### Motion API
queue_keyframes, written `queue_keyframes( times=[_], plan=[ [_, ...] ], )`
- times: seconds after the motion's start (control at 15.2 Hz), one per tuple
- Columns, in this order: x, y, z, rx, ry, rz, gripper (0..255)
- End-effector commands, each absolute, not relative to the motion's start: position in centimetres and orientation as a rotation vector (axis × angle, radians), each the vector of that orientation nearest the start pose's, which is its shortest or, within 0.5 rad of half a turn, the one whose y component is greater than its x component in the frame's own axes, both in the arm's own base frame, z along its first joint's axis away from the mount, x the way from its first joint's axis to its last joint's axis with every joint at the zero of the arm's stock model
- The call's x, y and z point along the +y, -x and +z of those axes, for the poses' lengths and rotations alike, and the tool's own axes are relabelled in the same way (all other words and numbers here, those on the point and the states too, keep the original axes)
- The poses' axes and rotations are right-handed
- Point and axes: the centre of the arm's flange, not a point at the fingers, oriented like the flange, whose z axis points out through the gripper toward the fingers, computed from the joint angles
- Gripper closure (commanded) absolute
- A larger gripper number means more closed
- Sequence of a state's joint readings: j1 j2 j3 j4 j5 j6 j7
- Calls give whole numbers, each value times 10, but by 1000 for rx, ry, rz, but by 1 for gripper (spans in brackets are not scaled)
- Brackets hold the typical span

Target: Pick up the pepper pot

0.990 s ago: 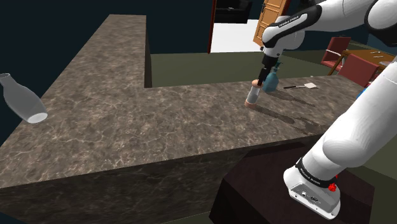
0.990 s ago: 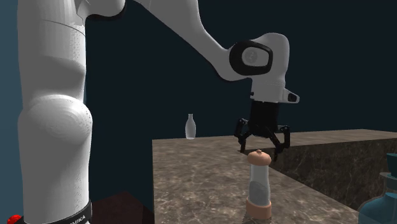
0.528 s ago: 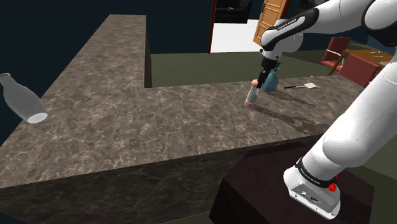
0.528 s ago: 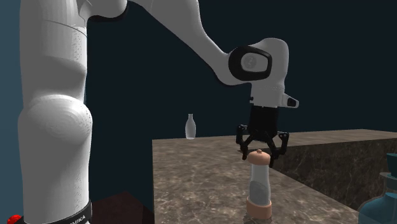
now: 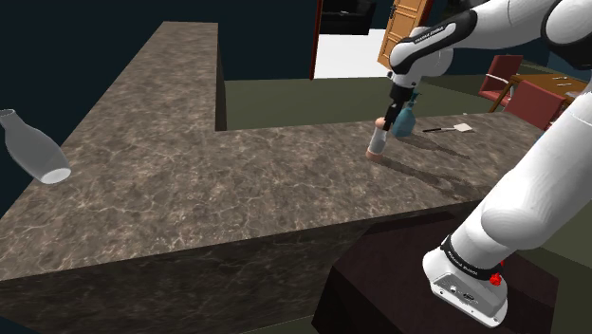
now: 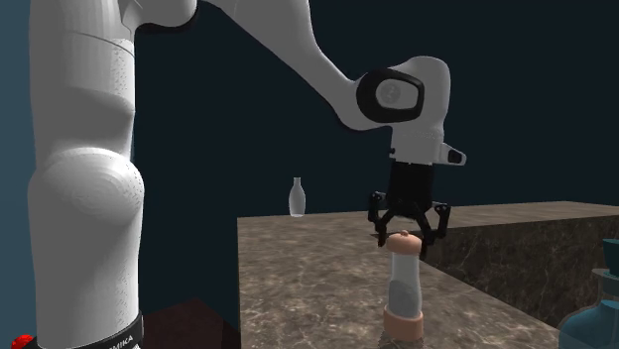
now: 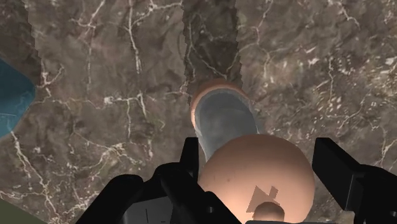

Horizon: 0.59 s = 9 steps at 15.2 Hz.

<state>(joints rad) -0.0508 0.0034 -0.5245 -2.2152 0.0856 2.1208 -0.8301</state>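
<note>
The pepper pot (image 5: 377, 142) stands upright on the dark marble counter (image 5: 237, 171), a clear grey body with a tan base and a tan rounded cap. In the second exterior view the pepper pot (image 6: 404, 288) has my gripper (image 6: 405, 240) directly above it, fingers down around the cap. The wrist view looks straight down the pepper pot (image 7: 222, 118), with my gripper (image 7: 257, 159) open around the cap, one black finger at each side. In the shoulder view my gripper (image 5: 387, 123) sits at the pot's top, near the counter's far edge.
A blue bottle (image 5: 405, 120) stands close behind the pot, also seen as the blue bottle (image 6: 595, 317) and the blue bottle (image 7: 13, 95). A pale spatula (image 5: 451, 128) lies further right. A white bottle (image 5: 33, 147) is at the counter's left end. Red chairs (image 5: 531, 95) stand beyond.
The gripper has come down a little over the pot's cap and its fingers are still open, now around it. The pot stays where it stood.
</note>
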Motion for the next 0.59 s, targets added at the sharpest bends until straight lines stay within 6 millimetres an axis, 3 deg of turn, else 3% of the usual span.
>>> queue_keyframes(
  times=[0.0, 0.53],
  plan=[
    [-278, -435, 378, -312, 3010, 45, 255],
    [-278, -435, 420, -312, 3010, 45, 255]
  ],
)
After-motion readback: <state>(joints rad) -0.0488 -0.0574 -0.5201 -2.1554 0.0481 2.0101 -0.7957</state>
